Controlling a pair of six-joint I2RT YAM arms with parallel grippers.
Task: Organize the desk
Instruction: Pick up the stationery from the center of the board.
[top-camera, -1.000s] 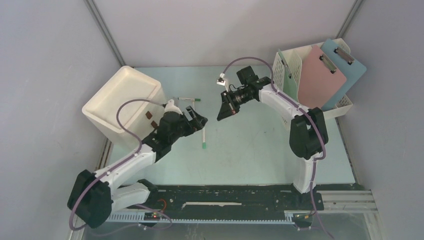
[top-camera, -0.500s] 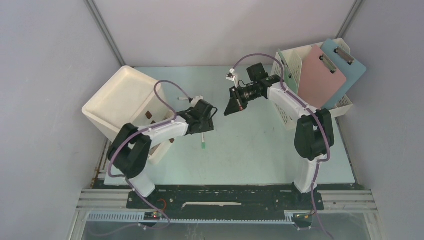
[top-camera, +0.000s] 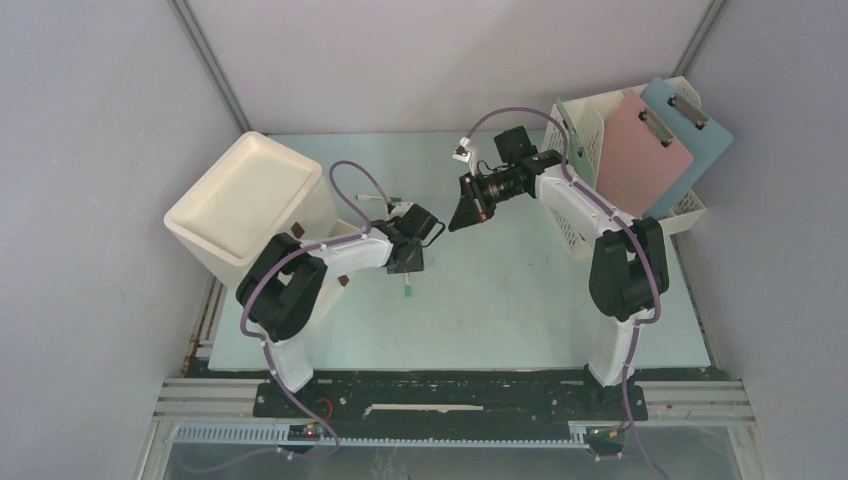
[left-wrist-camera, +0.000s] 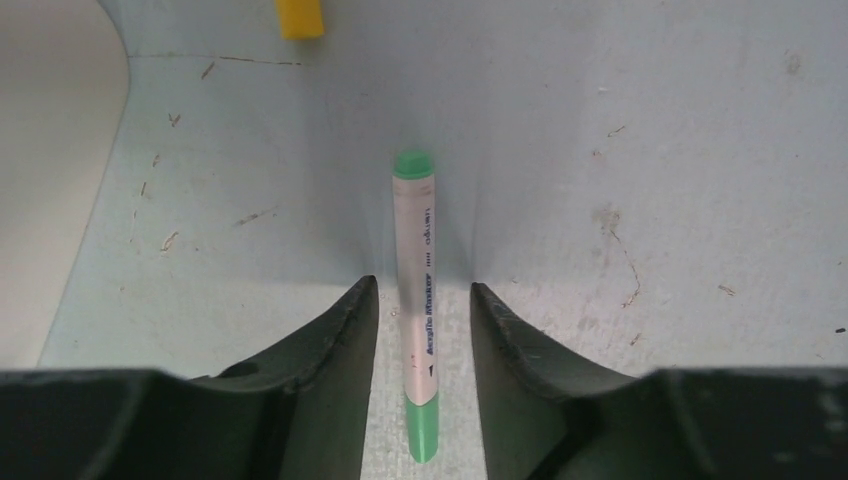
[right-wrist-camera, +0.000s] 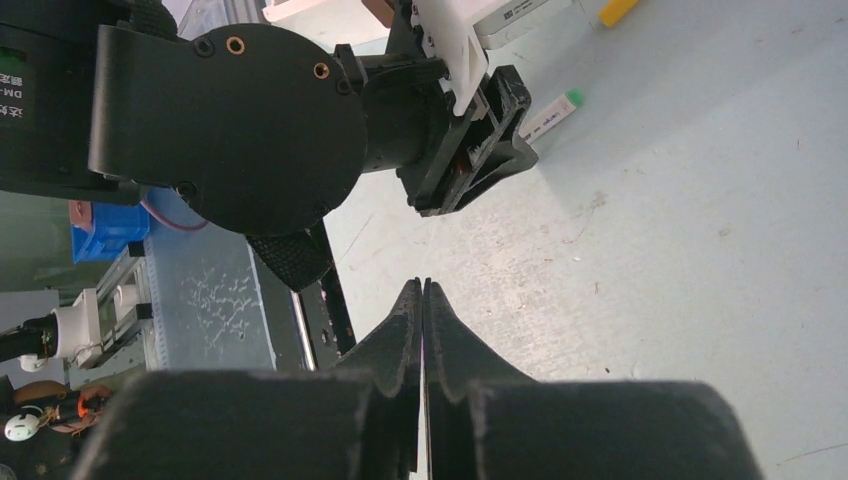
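The marker (left-wrist-camera: 417, 300) barrel reads "Acrylic Marker" and "1"; its other print is too small.

My left arm: elbow folded back near base, forearm stretched forward and right, wrist pitched down. Left gripper (top-camera: 406, 264) low, fingers (left-wrist-camera: 345, 325) parted, clear gap between. My right arm: forearm reaching left over centre. Right gripper (top-camera: 461, 221) raised, angled down-left, fingertips (right-wrist-camera: 410, 300) pressed together. I read the two grippers as near, not touching.

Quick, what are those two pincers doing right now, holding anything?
Left pincer: open, straddling a green-capped marker, not gripping it.
Right pincer: shut, holding nothing.
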